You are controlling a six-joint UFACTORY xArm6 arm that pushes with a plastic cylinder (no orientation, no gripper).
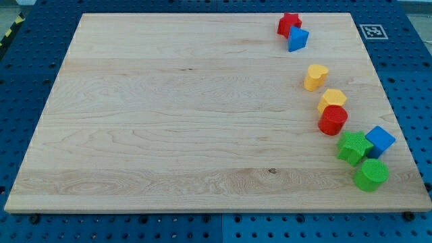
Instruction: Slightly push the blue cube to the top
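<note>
In the camera view, a wooden board (202, 115) is seen lying on a blue perforated table (27, 81). My tip is not shown anywhere in this view, so its state and its position relative to the blocks cannot be told, and places can only be given by the view's sides.

The blue cube (380, 140) is found near the board's right edge, toward the view's bottom. It is touching, or just beside, the green star-shaped block (354, 147) on its left. Just below these two, a green cylinder (370, 175) is set close to the board's bottom right corner. Up and to the left of the green star, a red cylinder (333, 120) is placed, with a yellow hexagonal block (332, 99) touching it from above. Further up, a yellow heart-shaped block (315, 77) stands apart. Near the top edge, a red star (289, 24) is seen with a blue, roughly triangular block (298, 39) against its lower right. A white marker tag (372, 31) is fixed at the board's top right corner.
</note>
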